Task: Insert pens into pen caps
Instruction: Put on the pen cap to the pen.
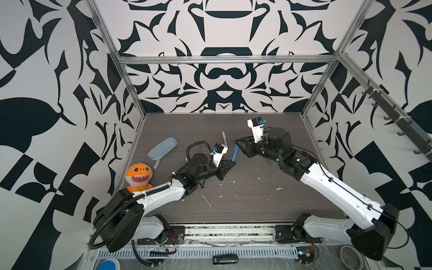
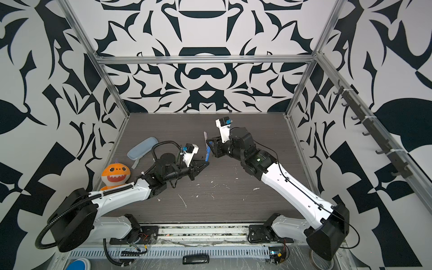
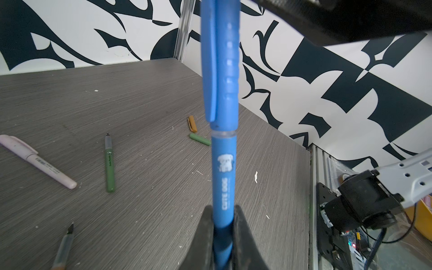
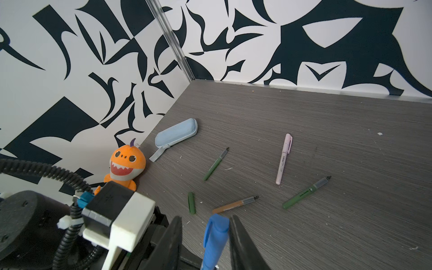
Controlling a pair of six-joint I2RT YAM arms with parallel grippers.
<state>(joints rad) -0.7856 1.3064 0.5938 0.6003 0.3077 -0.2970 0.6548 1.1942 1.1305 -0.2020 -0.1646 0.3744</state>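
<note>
My left gripper (image 3: 223, 210) (image 1: 230, 164) is shut on the lower barrel of a blue pen (image 3: 224, 175) (image 1: 234, 154). The blue cap (image 3: 219, 70) (image 4: 216, 233) sits on the pen's far end. My right gripper (image 4: 207, 222) (image 1: 238, 148) is open around that cap: one jaw touches it and the other stands clear. Lying on the table are a capped pink pen (image 4: 283, 159), two uncapped green pens (image 4: 216, 164) (image 4: 306, 192) and an uncapped orange-brown pen (image 4: 236, 204). Loose caps lie there too: green ones (image 4: 191, 203) (image 3: 199, 139) and an orange-brown one (image 3: 192, 123).
A pale blue pencil case (image 1: 163, 148) and an orange plush toy (image 1: 139, 176) lie by the left wall. White flecks are scattered over the grey table (image 1: 245, 198). Patterned walls with metal posts close in the back and both sides.
</note>
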